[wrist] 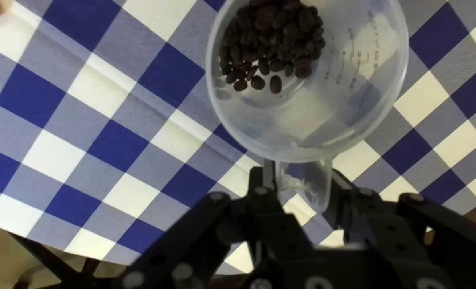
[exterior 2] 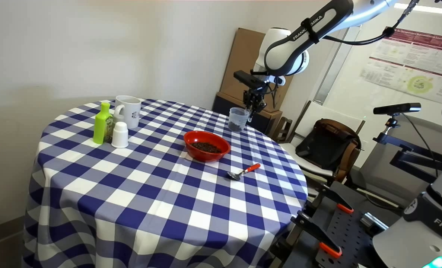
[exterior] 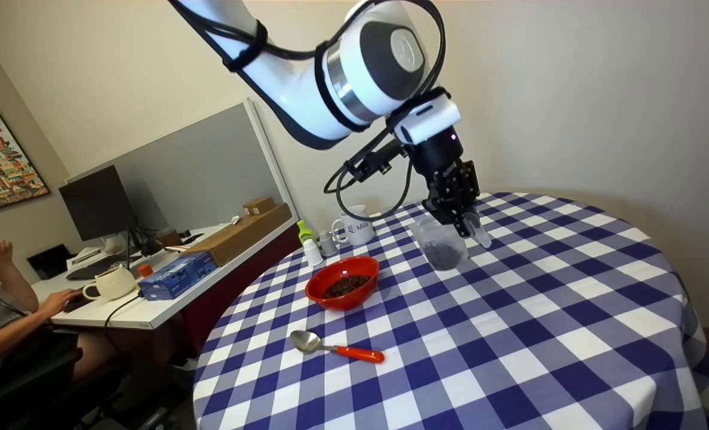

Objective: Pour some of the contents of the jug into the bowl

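Note:
The clear jug [exterior: 441, 243] shows in both exterior views, also here [exterior 2: 237, 120], roughly upright to one side of the bowl. In the wrist view the jug [wrist: 366, 60] has dark beans gathered on one side of its base. My gripper [wrist: 302, 182] is shut on the jug's handle, one finger on each side. The gripper [exterior: 470, 224] also shows in both exterior views, here [exterior 2: 252, 111]. I cannot tell whether the jug's base touches the cloth. The red bowl [exterior: 342, 298] stands upright with dark beans inside; it also shows here [exterior 2: 206, 154].
A spoon with an orange handle [exterior: 357, 353] lies near the bowl. A white mug [exterior 2: 127, 111], a green bottle [exterior 2: 102, 124] and a white shaker [exterior 2: 120, 134] stand beyond the bowl. The checked cloth [exterior: 509, 370] covers a round table. A desk [exterior: 151, 310] stands beside it.

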Controlling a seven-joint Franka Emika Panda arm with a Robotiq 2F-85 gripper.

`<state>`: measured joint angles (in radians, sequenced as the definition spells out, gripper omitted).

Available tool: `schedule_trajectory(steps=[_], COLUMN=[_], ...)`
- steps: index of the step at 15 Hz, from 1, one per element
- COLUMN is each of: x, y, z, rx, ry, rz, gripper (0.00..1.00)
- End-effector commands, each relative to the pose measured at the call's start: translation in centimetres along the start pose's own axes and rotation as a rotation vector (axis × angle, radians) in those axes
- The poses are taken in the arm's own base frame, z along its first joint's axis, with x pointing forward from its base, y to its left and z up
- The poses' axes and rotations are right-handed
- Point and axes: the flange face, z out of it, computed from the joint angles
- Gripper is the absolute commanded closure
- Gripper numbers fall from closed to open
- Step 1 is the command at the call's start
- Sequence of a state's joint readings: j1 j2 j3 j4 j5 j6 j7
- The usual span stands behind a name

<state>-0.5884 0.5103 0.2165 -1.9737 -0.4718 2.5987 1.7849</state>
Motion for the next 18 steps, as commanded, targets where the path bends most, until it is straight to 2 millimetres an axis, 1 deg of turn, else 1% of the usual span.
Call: schedule_trajectory(steps=[1,3,5,9,10,11,13,14,15,17,18], x=[0.7,0.7,0.5,0.4,0.6,0.9,1.3,1.4,1.5,1.8,1.7], y=[0.2,0.8,1.2,1.7,1.7,1.6,1.5,1.4,1.3,1.1,1.1], z=[2.2,3.9,4.9,6.1,6.2,6.0,5.4,4.9,4.2,2.1,0.4], rx=[0.007,-0.006,-0.022,-0.045,-0.047,-0.042,-0.029,-0.021,-0.017,0.004,0.024], ry=[0.010,-0.031,-0.088,-0.170,-0.177,-0.178,-0.177,-0.175,-0.181,-0.189,-0.206], rz=[-0.012,-0.009,0.000,0.013,0.017,0.023,0.034,0.041,0.048,0.041,-0.011], gripper=[0.93,0.93,0.93,0.93,0.68,0.48,0.34,0.26,0.20,0.05,0.01])
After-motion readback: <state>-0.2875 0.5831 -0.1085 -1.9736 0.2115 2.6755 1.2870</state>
